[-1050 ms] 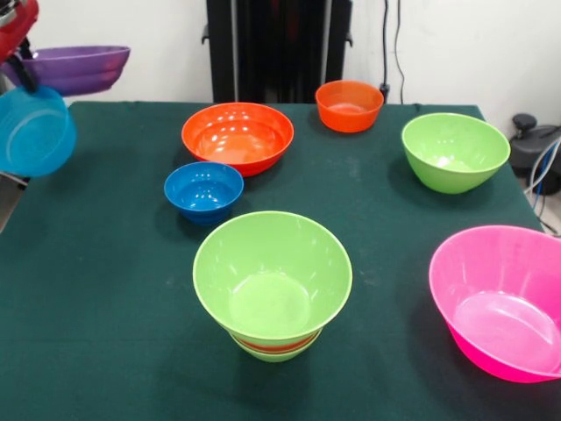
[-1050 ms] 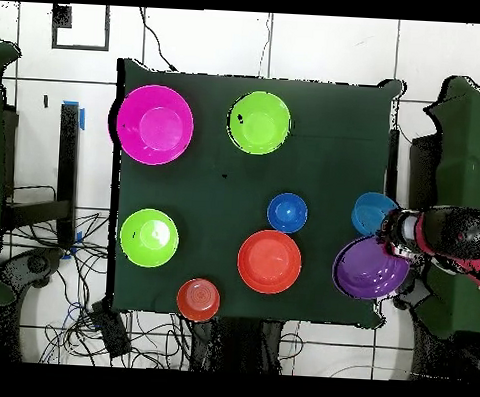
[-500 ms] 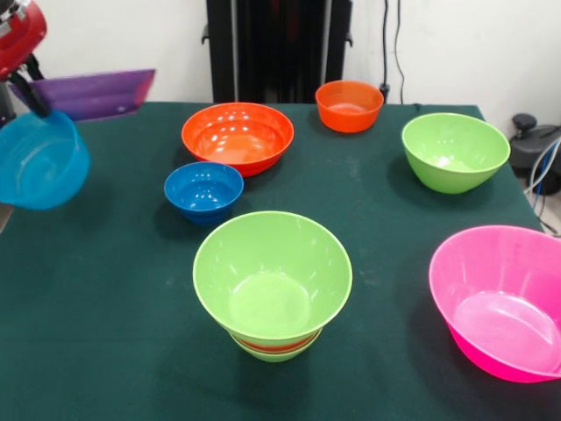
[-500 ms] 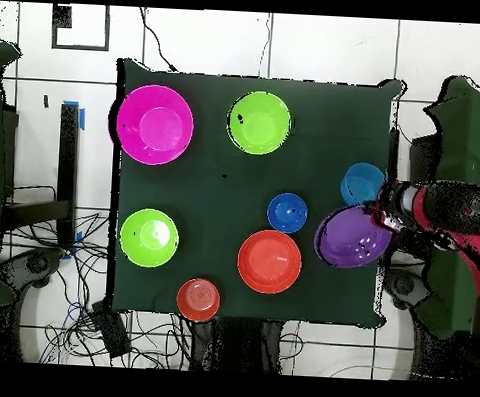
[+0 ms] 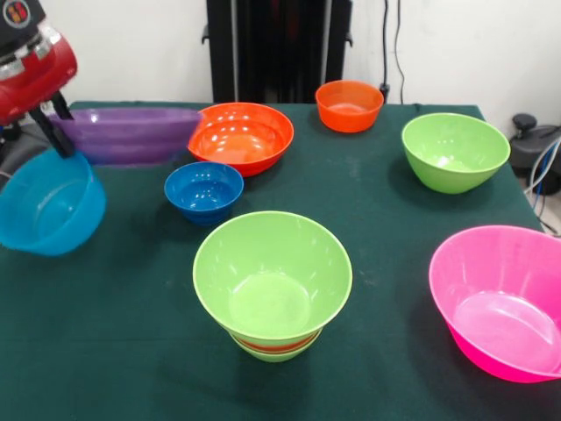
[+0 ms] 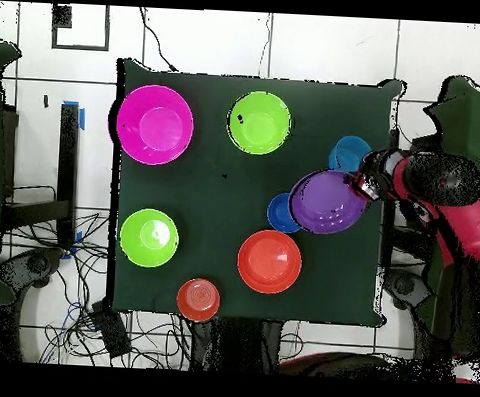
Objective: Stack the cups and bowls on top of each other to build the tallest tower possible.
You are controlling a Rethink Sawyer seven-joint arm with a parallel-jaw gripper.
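My gripper (image 5: 54, 140) (image 6: 363, 183) is over the table's left side in the front view. It carries a wide purple bowl (image 5: 127, 134) (image 6: 327, 202) and a light blue bowl (image 5: 48, 203) (image 6: 347, 152) by their rims, both hanging clear of the cloth. The tower (image 5: 272, 281) (image 6: 259, 122) stands near the front: a wide lime green bowl over an orange band and a small green base. A small dark blue bowl (image 5: 203, 189) (image 6: 277, 212) sits just beside the purple one and is partly covered by it from above.
On the dark green table (image 5: 114, 351) (image 6: 215, 185) stand a large orange bowl (image 5: 237, 133) (image 6: 269, 261), a small orange bowl (image 5: 349, 104) (image 6: 198, 298), a lime green bowl (image 5: 454, 149) (image 6: 149, 238) and a big pink bowl (image 5: 500, 298) (image 6: 154, 124).
The arm has swung in from beyond the table's edge, bringing the purple and light blue bowls over the cloth toward the dark blue bowl. The other bowls have not moved.
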